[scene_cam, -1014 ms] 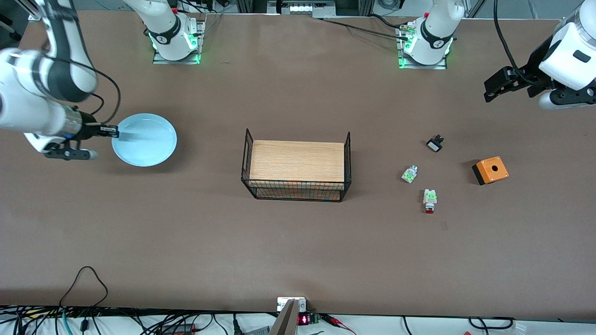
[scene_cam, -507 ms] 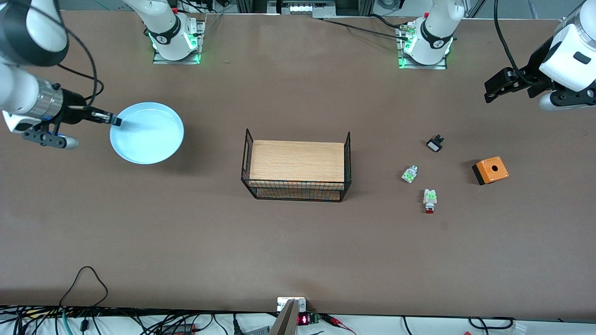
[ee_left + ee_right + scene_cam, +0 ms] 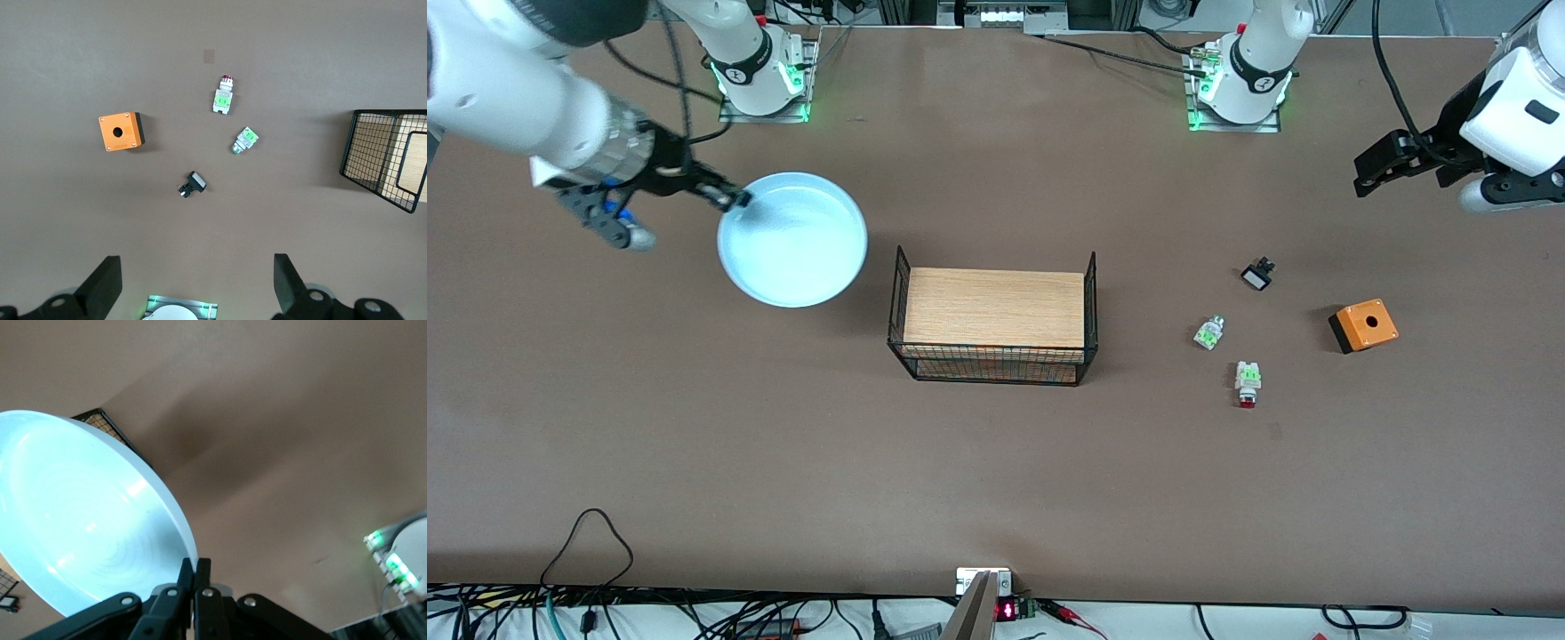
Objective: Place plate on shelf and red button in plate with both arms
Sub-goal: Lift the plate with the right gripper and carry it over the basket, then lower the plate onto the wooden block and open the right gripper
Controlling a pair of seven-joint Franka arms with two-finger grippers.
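My right gripper point(image 3: 731, 201) is shut on the rim of the pale blue plate point(image 3: 793, 240) and holds it in the air over the table, beside the wire rack point(image 3: 993, 324) toward the right arm's end. In the right wrist view the fingers point(image 3: 195, 573) pinch the plate's rim point(image 3: 175, 513). The red button point(image 3: 1247, 384), white with a green block and a red cap, lies on the table; it also shows in the left wrist view point(image 3: 223, 99). My left gripper point(image 3: 1369, 172) is open and empty, up over the left arm's end of the table.
An orange box point(image 3: 1363, 325), a white-green piece point(image 3: 1208, 333) and a black-and-white piece point(image 3: 1257, 274) lie near the red button. The rack has a wooden top.
My right gripper has lifted the plate off the table and carried it toward the wire rack. The left arm has not moved.
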